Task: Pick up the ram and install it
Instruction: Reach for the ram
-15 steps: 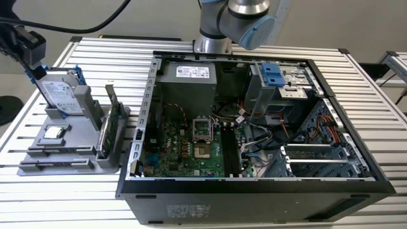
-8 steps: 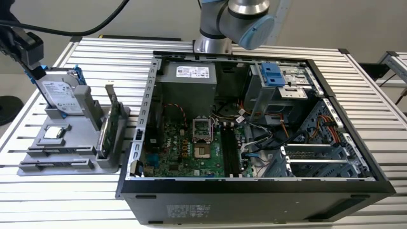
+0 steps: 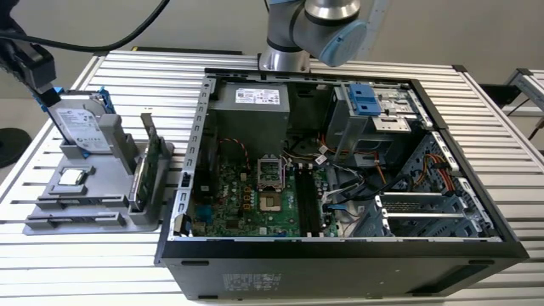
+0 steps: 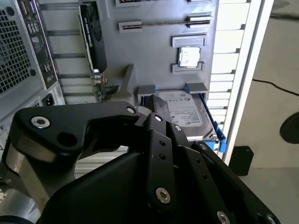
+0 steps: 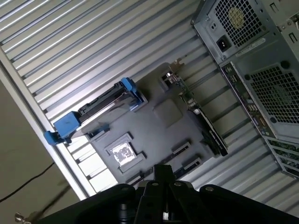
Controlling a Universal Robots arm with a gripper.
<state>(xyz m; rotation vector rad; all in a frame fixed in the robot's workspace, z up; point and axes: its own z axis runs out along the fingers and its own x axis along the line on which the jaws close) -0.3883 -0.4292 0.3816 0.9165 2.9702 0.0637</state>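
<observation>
Table: ribbed bare metal slats, silvery, dull sheen.
Computer case: black matt shell outside; bare grey sheet metal inside.
Motherboard: green board, slightly glossy.
Tray: grey plastic, matt, smooth.
Hard drive: shiny metal top, white paper label.
Bracket: blue plastic, smooth.
Gripper: black matt links, bright metal screw heads.
Arm: smooth silver metal, pale blue plastic cap.

In the second wrist view the gripper covers part of the hard drive and the tray under it. In the exterior view the top edge cuts off the arm. The tray's narrow slots, at the exterior view's left, are too small to tell whether the ram stands in them.
</observation>
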